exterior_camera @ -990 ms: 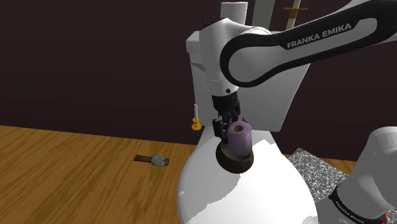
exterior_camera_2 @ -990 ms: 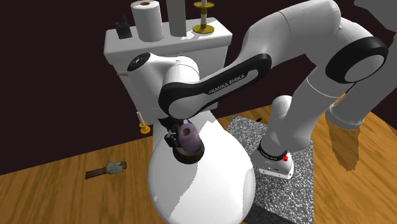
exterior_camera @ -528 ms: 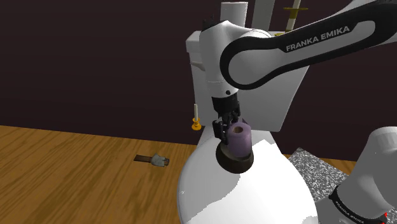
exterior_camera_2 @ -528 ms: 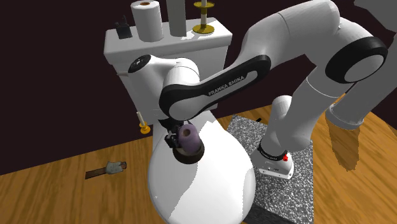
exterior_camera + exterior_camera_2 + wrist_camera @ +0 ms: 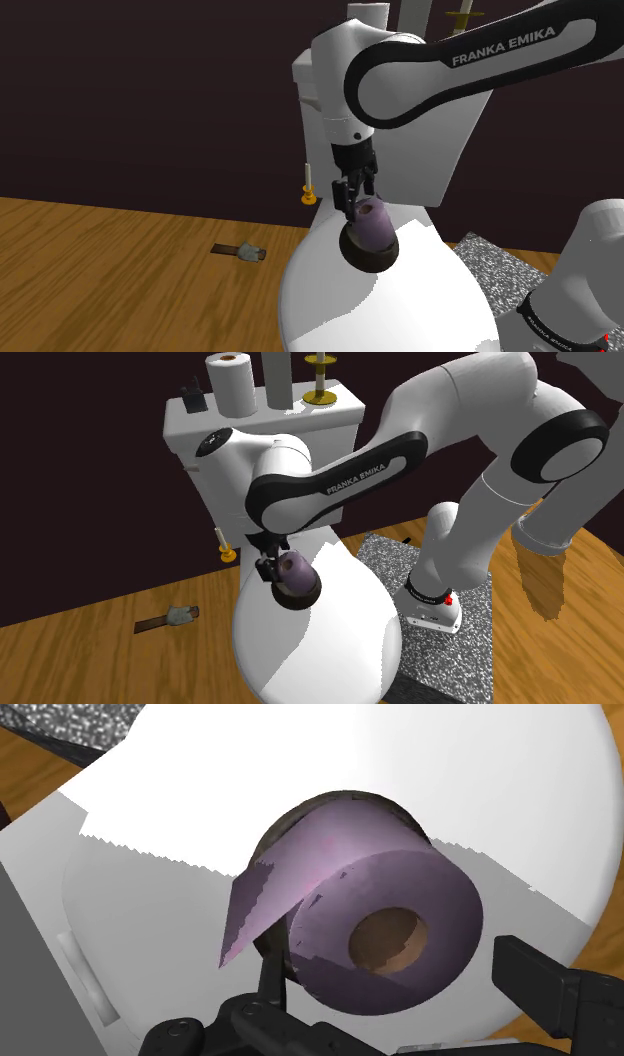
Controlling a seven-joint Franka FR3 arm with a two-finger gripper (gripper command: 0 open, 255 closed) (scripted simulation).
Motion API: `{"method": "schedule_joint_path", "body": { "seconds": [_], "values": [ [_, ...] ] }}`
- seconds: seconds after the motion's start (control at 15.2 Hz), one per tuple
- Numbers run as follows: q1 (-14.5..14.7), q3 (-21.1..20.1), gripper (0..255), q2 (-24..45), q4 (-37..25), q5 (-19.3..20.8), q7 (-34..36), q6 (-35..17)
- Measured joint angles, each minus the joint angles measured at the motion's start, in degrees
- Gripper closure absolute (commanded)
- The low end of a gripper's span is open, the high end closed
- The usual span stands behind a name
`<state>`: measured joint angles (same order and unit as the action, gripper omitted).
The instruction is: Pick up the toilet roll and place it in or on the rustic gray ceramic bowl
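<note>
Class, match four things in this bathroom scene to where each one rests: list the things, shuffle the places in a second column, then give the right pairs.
Things
1. purple toilet roll
2. dark bowl
3. white paper roll
4. small tool

Places
A. on the wooden floor
B. in the dark bowl
C. on top of the toilet tank
D. on the white toilet lid

Pairs: 1-B, 2-D, 3-C, 4-A

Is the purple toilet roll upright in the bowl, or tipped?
Tipped: the toilet roll leans in the dark bowl, its core hole slanting aside, not straight up.
</note>
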<state>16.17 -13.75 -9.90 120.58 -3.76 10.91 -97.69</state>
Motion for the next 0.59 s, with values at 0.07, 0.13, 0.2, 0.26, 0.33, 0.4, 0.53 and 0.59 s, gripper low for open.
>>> {"method": "schedule_joint_path", "body": {
  "seconds": [0.07,0.13,0.2,0.26,0.33,0.4,0.53,0.59],
  "values": [
    [0.05,-0.1,0,0.41,-2.37,0.06,0.32,1.94],
    [-0.02,-0.04,0,0.8,-4.03,0.19,0.32,3.22],
    [-0.09,0.05,0,0.79,-4.63,0.24,0.2,3.85],
    [-0.1,0.06,0,0.9,-5.14,0.27,0.23,4.27],
    [-0.11,0.07,0,0.86,-5.35,0.27,0.22,4.54],
    [-0.11,0.07,0,0.81,-5.44,0.26,0.22,4.68],
    [-0.11,0.08,0,0.79,-5.5,0.26,0.21,4.77],
    [-0.11,0.08,0,0.79,-5.51,0.26,0.21,4.78]
  ]
}}
